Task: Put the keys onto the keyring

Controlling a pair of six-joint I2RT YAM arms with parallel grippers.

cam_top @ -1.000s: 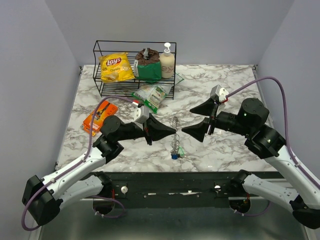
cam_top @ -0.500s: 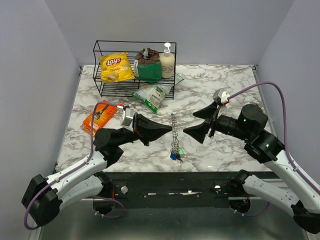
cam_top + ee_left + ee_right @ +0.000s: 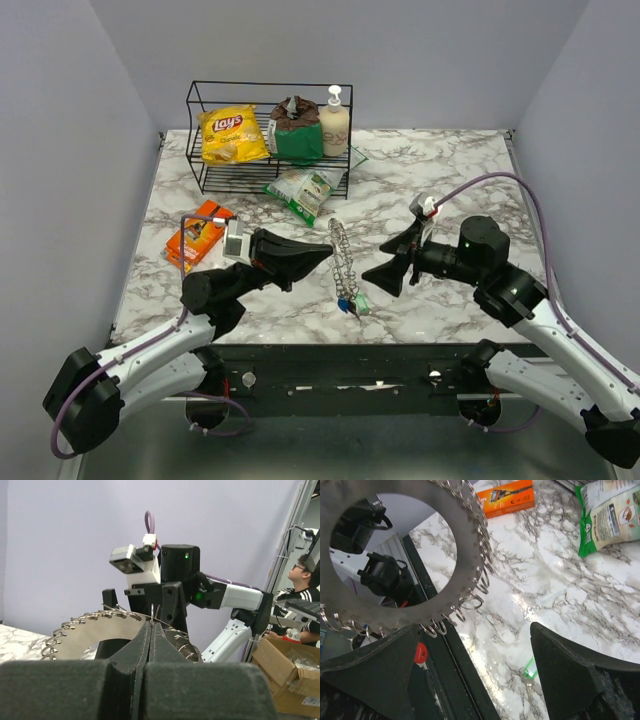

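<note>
Pale grey coil, the keyring sits at the centre of the top view with its long axis running up and down the frame. A turn near its upper part is pinched in the clenched left jaws on its left side. The right jaws, released and wide, face it from just right; the blue and green keys lie at its lower end near the bench edge, and I cannot tell whether they are threaded.
</note>
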